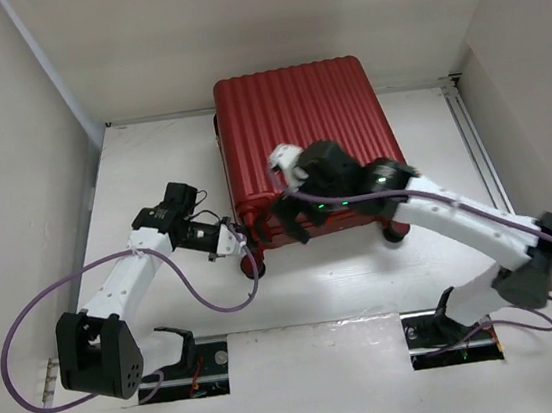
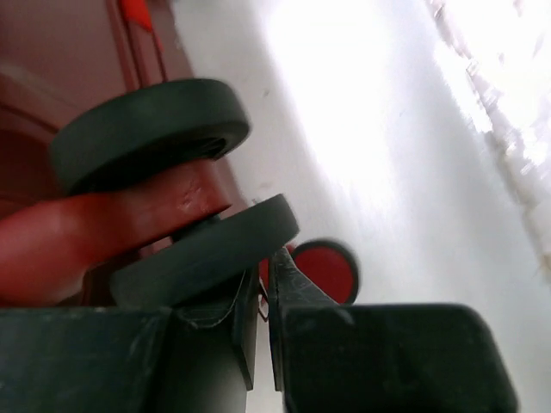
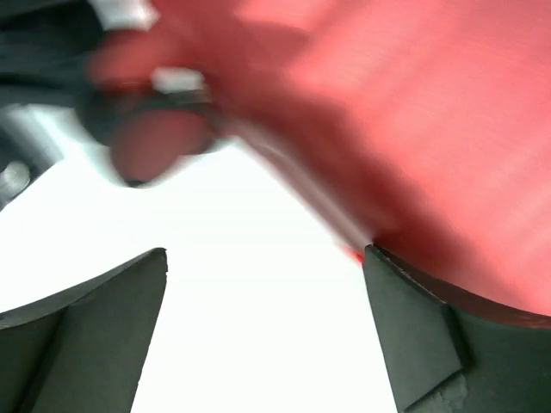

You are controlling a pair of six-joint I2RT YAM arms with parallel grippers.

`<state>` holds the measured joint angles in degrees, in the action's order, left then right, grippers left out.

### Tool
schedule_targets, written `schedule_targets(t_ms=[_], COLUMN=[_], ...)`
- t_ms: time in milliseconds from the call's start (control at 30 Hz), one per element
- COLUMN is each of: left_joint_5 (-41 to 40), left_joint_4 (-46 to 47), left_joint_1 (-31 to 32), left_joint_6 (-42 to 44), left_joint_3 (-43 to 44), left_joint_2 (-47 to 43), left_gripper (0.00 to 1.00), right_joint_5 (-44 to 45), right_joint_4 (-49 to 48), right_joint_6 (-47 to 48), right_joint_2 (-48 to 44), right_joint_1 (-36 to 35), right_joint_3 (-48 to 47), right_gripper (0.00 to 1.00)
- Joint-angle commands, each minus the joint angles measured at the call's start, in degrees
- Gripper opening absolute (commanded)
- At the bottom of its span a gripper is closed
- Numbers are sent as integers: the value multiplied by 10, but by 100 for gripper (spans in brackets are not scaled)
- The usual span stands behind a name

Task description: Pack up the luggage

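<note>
Right gripper (image 1: 280,222) stands wide open with nothing in it. In its wrist view the two dark fingers (image 3: 86,335) sit at the lower corners of the frame with bare white table (image 3: 258,344) between them. The blurred dark-red luggage (image 3: 448,129) fills the upper right, its edge running down to the right-hand finger. Seen from above, this gripper is at the near edge of the luggage (image 1: 295,113), which lies flat and closed, ribbed shell up, in the upper middle of the frame, its far side close to the back wall. Left gripper (image 1: 231,236) is shut, its tips at the lower left corner of the luggage, just beside a wheel (image 1: 253,265). A second wheel (image 1: 392,234) shows at the lower right corner, right by the right arm. In the left wrist view the black fingers (image 2: 387,361) fill the bottom of the frame with only a thin slit between them — whether anything thin is pinched there I cannot tell. Just above them is a pair of black tyres (image 2: 146,129) on a dark-red bracket (image 2: 86,232), and a small red disc (image 2: 331,267) peeks out to the right of the fingertips. Purple cables (image 1: 206,296) loop from both arms over the table.
</note>
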<state>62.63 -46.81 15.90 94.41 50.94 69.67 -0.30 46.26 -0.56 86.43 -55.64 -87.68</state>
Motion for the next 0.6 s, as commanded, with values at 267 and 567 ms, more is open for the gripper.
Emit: schedule_targets(t_ms=[267, 567], left_joint_5=[90, 66], left_joint_4=[-66, -27], left_joint_1=[0, 0], left_joint_6=[-120, -153], left_joint_3=[-44, -51], left_joint_2=[4, -7], left_gripper=[0, 0], right_joint_5=[92, -15], right_joint_4=[30, -44], right_joint_6=[-72, 64], right_joint_2=[-266, -242], right_joint_1=[260, 381], right_joint_3=[176, 230], right_gripper=[100, 100])
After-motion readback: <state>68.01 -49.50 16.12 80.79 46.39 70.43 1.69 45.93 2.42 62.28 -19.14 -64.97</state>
